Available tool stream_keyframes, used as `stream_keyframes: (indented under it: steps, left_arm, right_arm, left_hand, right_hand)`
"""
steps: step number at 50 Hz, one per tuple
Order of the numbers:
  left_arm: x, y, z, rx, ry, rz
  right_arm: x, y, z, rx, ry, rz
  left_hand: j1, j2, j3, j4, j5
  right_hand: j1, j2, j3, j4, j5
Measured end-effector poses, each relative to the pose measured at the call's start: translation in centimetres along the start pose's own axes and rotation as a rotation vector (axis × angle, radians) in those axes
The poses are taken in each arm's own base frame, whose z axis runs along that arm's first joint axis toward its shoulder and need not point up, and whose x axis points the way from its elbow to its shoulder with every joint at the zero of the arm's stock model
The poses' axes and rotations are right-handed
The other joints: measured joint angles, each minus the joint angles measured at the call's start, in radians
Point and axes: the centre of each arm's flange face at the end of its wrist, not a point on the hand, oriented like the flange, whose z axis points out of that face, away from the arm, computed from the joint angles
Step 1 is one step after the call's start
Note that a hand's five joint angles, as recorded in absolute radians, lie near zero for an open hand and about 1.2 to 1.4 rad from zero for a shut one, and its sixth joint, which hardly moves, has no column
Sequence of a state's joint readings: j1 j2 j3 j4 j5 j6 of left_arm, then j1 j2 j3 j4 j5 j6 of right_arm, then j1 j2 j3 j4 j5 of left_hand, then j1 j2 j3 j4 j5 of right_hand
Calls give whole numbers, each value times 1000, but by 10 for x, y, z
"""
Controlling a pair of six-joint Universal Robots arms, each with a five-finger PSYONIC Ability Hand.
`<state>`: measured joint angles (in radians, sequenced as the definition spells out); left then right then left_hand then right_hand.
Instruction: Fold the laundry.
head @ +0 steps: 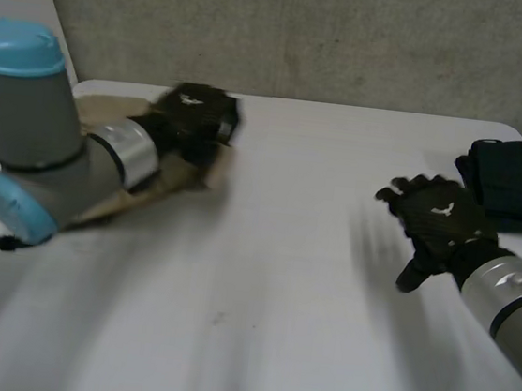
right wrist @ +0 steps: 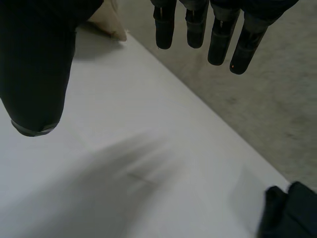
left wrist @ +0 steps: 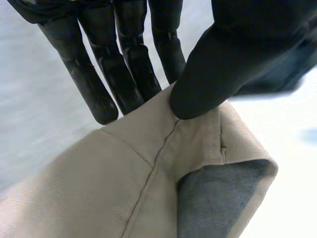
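Left hand (head: 194,117): straight fingers (left wrist: 124,74) behind a hemmed edge of the tan cloth (left wrist: 124,188), thumb (left wrist: 218,74) clamped onto it from the front, so it's a pinch grip right beside a seam. The edge curls over at the grip and shows the grey inner face; that reads as the whole cloth being swung over the counter to be laid out. The cloth is in the air at the left, under and beside the left arm. Right hand (head: 439,219): fingers (right wrist: 218,39) straight and spread, thumb (right wrist: 34,74) well apart from them, nothing in it, hovering over bare counter at the right. Probably parked clear while the left works, or waiting to take a second edge. Dark pile (head: 517,182) lies just past it at the far right, looks already folded and set aside. Unknowns: the left arm covers much of the tan cloth in the head view, so garment type and how far it's folded can't be told. The pinched edge is off the counter, though. Dark pile is cut by the view's edge; one item or several, unclear.
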<state>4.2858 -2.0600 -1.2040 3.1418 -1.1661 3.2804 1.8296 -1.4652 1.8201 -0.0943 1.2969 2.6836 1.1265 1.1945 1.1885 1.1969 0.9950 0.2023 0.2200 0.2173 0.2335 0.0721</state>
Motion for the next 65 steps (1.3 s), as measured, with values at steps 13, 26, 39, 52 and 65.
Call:
stream_keyframes:
  steps: [13,26,39,52,65]
  left_arm:
    - [113,-19,-53,128,295,-151]
    - [5,8,-32,56,-99,-23]
    - [0,76,-14,-164,-69,142]
    - [-14,97,21,-161,-67,246]
    - [-19,104,31,-159,-79,246]
  right_arm:
    - [16,-4,1,11,51,2]
    - [6,0,-1,1,4,0]
    - [-30,8,-18,-77,-129,-42]
    - [-56,21,-64,-241,-256,-31]
    - [-82,54,-66,-225,-251,-66]
  left_hand:
    - [-937,-992,-980,-995,-945]
    - [-937,-992,-980,-995,-945]
    - [-937,-992,-980,-995,-945]
    - [-797,-875,-870,-881,-850]
    - [12,-18,-17,-16,-10]
  right_hand:
    - [0,0,0,0,0]
    - [0,0,0,0,0]
    - [0,0,0,0,0]
    - [0,0,0,0,0]
    - [199,220,222,205,191]
